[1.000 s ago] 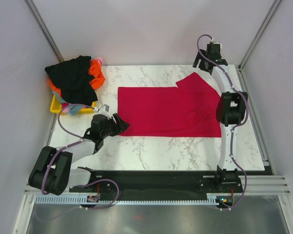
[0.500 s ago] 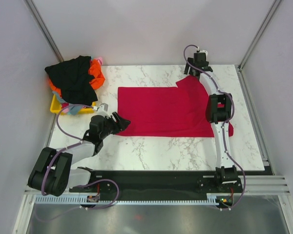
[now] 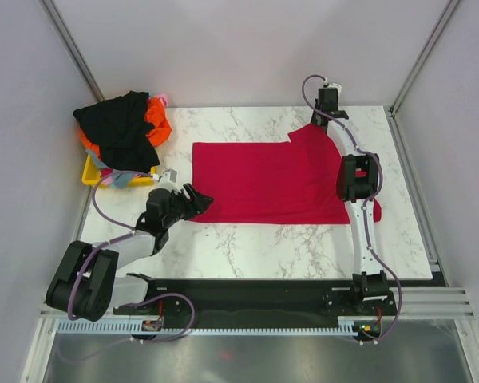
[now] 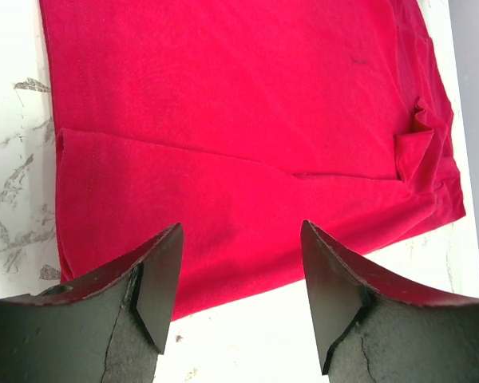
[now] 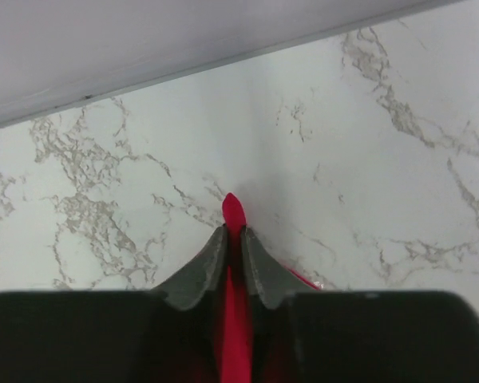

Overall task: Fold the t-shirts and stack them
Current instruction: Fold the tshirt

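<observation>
We had the red shirt (image 3: pixel 271 179) flat on the worktop (image 3: pixel 247 239), long axis left to right, its far right corner pinched in the right tool (image 5: pixel 233 230), its near left corner by the spread left tool (image 4: pixel 239 239).

Probably a robotics lab test cell: plain pale walls (image 3: pixel 223 48) on metal posts (image 3: pixel 72 49) box in a marble-patterned table (image 3: pixel 247 239), with two cabled robot arms (image 3: pixel 358 231) bolted to a rail (image 3: pixel 255 291).
</observation>
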`<control>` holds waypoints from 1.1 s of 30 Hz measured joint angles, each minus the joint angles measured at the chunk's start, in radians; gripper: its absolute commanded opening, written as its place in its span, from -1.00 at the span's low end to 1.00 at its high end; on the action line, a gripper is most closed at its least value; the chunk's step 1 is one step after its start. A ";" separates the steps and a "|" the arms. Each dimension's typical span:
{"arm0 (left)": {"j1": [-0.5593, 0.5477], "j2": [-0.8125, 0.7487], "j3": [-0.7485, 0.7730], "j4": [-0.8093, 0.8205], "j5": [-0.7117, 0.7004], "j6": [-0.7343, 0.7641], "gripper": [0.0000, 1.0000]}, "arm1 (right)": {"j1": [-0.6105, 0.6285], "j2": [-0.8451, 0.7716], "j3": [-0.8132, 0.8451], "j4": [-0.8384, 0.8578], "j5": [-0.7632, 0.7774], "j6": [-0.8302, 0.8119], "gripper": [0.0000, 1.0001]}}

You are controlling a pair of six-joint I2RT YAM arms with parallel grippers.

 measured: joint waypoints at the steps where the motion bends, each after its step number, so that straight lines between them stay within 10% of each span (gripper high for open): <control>1: 0.000 0.001 0.000 0.000 0.000 0.000 0.36 | -0.003 0.003 0.003 0.002 -0.006 0.008 -0.91; 11: -0.004 0.108 0.318 -0.290 -0.105 0.013 0.32 | -0.014 -0.035 -0.076 0.053 -0.044 0.031 -1.00; 22: 0.064 0.678 1.128 -0.577 -0.309 0.101 0.25 | -0.016 -0.253 -0.404 0.110 -0.171 0.091 -1.00; 33: 0.152 0.988 1.437 -0.840 -0.264 0.103 0.27 | -0.017 -0.305 -0.506 0.165 -0.228 0.121 -1.00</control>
